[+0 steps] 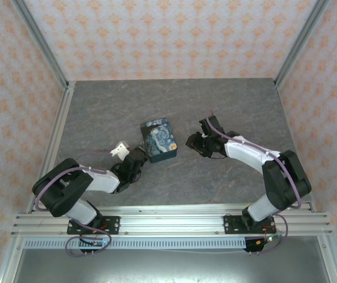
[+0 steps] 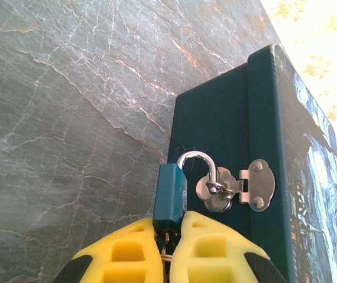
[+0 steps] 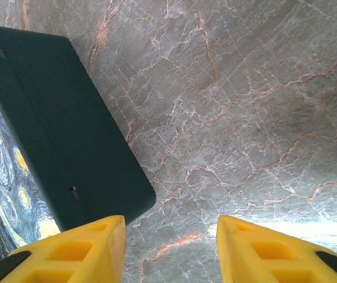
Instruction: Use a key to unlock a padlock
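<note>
A small teal padlock (image 2: 169, 194) hangs by its silver shackle from the metal hasp (image 2: 257, 186) on the dark side of the blue swirl-painted box (image 1: 158, 140). A key (image 2: 167, 243) with a wire ring sticks out of the padlock's bottom. My left gripper (image 2: 168, 219) is shut on that key, and its yellow fingertips touch the lock body. I cannot tell whether the shackle is released. In the top view the left gripper (image 1: 140, 158) meets the box's near left corner. My right gripper (image 3: 169, 219) stands open over bare table just right of the box (image 3: 45, 118).
The grey marble table (image 1: 239, 106) is ringed by patterned walls and aluminium posts (image 1: 62, 88). A rail (image 1: 174, 221) runs along the near edge by the arm bases. Open table lies behind and to the right of the box.
</note>
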